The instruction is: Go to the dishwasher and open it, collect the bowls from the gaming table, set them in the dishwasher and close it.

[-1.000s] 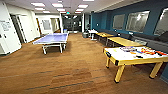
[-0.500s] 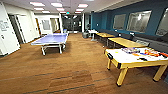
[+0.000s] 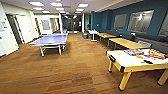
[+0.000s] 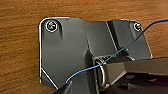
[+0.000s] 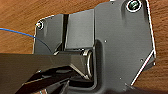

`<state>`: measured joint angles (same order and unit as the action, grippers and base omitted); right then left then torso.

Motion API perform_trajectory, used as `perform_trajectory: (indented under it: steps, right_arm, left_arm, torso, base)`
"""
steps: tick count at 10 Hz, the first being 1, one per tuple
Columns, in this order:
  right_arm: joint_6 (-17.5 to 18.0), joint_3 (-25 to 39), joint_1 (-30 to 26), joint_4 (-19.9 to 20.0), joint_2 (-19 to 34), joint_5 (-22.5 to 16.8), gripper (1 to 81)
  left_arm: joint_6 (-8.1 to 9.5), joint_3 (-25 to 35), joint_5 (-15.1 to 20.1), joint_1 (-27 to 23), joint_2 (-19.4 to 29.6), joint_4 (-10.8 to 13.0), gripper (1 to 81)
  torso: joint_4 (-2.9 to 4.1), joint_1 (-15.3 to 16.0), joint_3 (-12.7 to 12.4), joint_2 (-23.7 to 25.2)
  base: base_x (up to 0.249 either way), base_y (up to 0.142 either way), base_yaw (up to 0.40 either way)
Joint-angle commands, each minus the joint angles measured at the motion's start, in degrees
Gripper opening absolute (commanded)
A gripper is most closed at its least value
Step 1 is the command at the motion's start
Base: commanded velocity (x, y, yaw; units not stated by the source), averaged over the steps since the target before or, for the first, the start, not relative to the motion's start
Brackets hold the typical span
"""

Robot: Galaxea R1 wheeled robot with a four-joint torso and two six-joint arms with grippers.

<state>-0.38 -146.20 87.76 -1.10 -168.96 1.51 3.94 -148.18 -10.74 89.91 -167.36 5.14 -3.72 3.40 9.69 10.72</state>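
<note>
The gaming table point(image 3: 125, 65), with a glossy white top and a yellow rim and legs, stands at the right of the head view, close ahead. Colourful flat things point(image 3: 133, 52) and an orange-red patch point(image 3: 155, 53) lie on its top. I cannot pick the bowls out among them. The dishwasher is out of view. Both wrist views look down past the robot's dark plate onto the brown wood floor point(image 4: 20, 50) point(image 5: 20, 15).
A blue table-tennis table point(image 3: 50, 40) stands ahead at the left. Plain yellow-wood tables point(image 3: 127, 43) line the blue right wall, with a dark sofa point(image 3: 152, 41) behind them. Wood floor point(image 3: 75, 67) runs between, towards glass doors point(image 3: 72, 23) at the far end.
The whole head view has shifted slightly: the camera has moved forward, and the gaming table sits a little lower and larger in the picture.
</note>
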Motion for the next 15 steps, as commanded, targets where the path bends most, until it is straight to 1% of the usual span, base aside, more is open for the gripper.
perform_trajectory:
  steps: [1,5,8,15]
  right_arm:
    - [-0.1,0.3,-2.7,-0.4,-0.1,-3.1,81.1]
    - [-0.2,0.2,-2.7,-0.4,-0.3,-3.1,81.1]
    - [-0.3,0.2,-2.7,-0.4,-0.5,-3.1,81.1]
    - [-0.3,0.0,-2.7,-0.3,-0.5,-3.1,81.1]
  left_arm:
    - [0.02,0.2,2.6,-2.2,0.4,0.0,81.1]
    - [0.02,0.2,2.7,-2.2,0.4,0.3,81.1]
    - [0.02,0.2,2.7,-2.2,0.5,0.4,81.1]
    - [0.02,0.2,2.8,-2.2,0.5,0.4,81.1]
  torso:
    - [0.00,0.0,0.0,0.0]
    - [0.00,0.0,0.0,0.0]
    - [0.00,0.1,0.0,0.0]
    - [0.00,0.1,0.0,0.0]
  base:
    - [0.227,0.000,0.000]
    - [0.214,0.000,0.000]
    - [0.153,0.000,0.000]
    - [0.012,0.000,0.000]
